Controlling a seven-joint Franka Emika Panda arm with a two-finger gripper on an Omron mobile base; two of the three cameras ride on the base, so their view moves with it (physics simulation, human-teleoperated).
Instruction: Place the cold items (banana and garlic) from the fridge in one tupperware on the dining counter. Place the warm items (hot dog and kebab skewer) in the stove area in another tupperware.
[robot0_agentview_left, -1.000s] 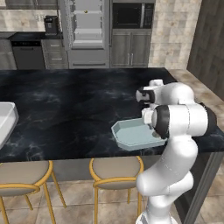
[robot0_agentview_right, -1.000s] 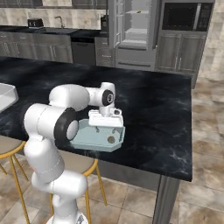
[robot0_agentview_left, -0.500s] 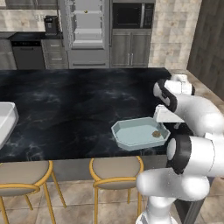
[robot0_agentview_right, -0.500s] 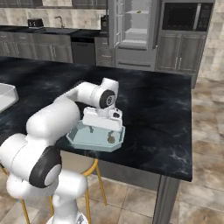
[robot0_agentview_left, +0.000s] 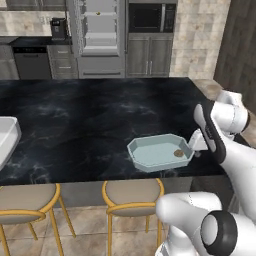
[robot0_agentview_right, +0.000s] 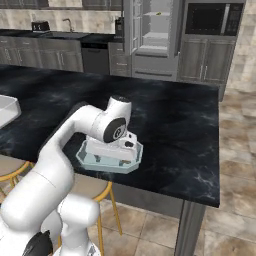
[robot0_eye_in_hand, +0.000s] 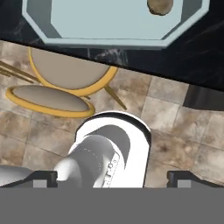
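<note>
Tub (robot0_agentview_left: 159, 151): garlic (robot0_agentview_left: 178, 153) lies inside — I judge this drop done.
Gripper (robot0_eye_in_hand: 112, 175): fingers spread wide, empty.
Next: I drive to fridge (robot0_agentview_left: 100, 35) — banana.

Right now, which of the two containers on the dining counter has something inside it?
The pale-blue octagonal container near the claw: a small brown item lies in it. The white tray at far left looks empty.

Pale blue-white octagonal plastic tray (robot0_agentview_left: 159, 152) holds a small brown lump (robot0_agentview_left: 178, 153); black white-veined marble desk (robot0_agentview_left: 75, 125); yellow-rimmed beige stools (robot0_agentview_left: 132, 192).
</note>
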